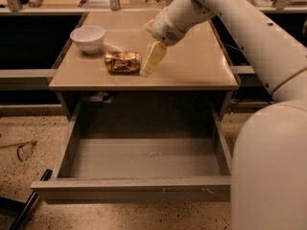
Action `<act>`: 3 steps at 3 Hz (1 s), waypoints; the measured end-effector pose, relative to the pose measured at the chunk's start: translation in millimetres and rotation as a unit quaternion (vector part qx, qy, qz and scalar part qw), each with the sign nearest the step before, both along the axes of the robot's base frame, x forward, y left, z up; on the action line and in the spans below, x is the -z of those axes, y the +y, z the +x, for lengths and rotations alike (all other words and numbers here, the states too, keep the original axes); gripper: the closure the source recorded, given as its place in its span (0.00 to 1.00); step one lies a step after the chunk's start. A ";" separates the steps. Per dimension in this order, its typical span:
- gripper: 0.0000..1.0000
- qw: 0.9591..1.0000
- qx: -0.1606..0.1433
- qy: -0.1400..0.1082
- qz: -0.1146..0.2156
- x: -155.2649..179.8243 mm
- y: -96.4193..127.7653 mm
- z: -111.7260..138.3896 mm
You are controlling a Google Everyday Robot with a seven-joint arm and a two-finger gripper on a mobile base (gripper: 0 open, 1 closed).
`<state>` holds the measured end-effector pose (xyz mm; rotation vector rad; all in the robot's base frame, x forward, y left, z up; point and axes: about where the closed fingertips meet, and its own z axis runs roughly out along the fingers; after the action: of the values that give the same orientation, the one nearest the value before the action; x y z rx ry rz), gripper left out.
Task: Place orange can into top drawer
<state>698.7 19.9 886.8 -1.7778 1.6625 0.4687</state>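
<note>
The orange can lies on its side on the beige tabletop, left of centre, with shiny golden-brown crinkled sides. My gripper reaches down from the white arm and sits just right of the can's right end, low over the tabletop. It holds nothing that I can see. The top drawer is pulled wide open below the tabletop, and its grey inside holds nothing.
A white bowl stands on the tabletop behind and left of the can. The robot's white body fills the right foreground beside the drawer. Dark shelving flanks the table. A black bar lies on the speckled floor at lower left.
</note>
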 end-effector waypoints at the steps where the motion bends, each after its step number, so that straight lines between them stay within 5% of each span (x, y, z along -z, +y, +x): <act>1: 0.00 0.999 0.007 0.029 -0.020 20.6 11.9 13.1; 3: 0.00 0.999 0.016 0.038 -0.028 30.9 15.6 22.2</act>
<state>720.9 35.5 855.9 -1.7916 1.7692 0.4849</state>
